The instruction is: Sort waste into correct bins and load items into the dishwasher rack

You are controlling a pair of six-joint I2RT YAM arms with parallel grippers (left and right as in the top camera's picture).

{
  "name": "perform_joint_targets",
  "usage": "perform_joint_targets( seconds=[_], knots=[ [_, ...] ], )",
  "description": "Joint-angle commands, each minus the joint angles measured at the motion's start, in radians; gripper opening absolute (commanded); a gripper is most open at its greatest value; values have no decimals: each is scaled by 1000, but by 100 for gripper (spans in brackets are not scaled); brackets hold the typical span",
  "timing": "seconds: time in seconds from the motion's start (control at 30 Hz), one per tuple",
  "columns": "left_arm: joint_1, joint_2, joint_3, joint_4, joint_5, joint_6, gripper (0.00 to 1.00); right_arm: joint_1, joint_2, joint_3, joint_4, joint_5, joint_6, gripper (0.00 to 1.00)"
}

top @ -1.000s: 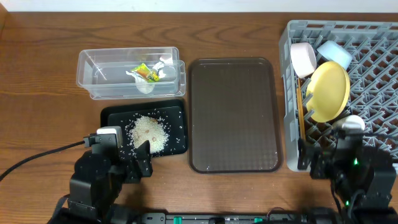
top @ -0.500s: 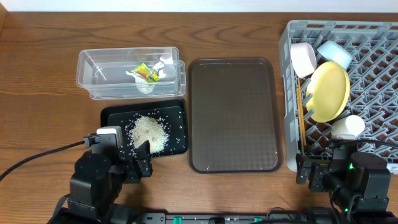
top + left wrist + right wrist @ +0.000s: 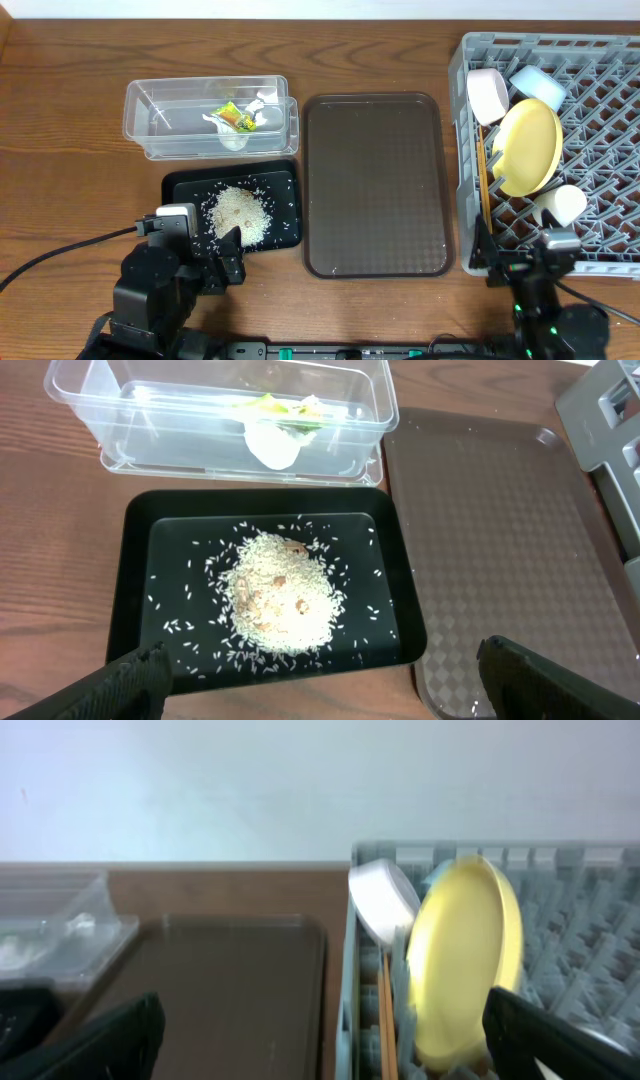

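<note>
Both hands are spread wide and grip nothing. The left hand hovers at the near edge of the black tray, where the rice heap sits mid-tray with stray grains around it. Just beyond it, the clear tub holds the green-and-orange wrapper. On the right, the right hand hangs by the near left corner of the grey rack. Inside the rack are the yellow plate, pink bowl, blue bowl, white cup and chopsticks. The brown tray lies between on the worktop.
</note>
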Motion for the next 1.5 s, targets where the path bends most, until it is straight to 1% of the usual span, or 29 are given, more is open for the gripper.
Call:
perform_joint_targets(
  seconds=[0.0,0.07,0.13,0.17,0.2,0.3,1.17,1.27,1.37,1.47],
  knots=[
    [2,-2,-4,0,-8,17,100,7,-1,-138,147,4,-27,99],
    [2,-2,-4,0,-8,16,100,5,-1,-231,305,5,-81,99],
    [2,-2,-4,1,-8,17,100,3,-2,-309,423,3,-150,99],
    [2,-2,-4,1,-8,16,100,3,-3,-323,426,3,-178,99],
    [2,-2,-4,0,-8,16,100,3,-3,-323,389,2,-193,99],
    [2,-2,-4,1,-8,17,100,2,-1,-323,313,3,-192,99],
    [3,-2,-4,-2,-8,16,100,2,5,-323,315,3,-192,99],
    [27,-7,-13,-14,-19,55,100,2,5,-323,315,3,-192,99],
    [89,-32,-72,37,3,89,100,2,5,-323,315,3,-192,99],
    [144,-99,-205,178,60,160,100,2,5,-323,316,3,-192,99]
  ],
)
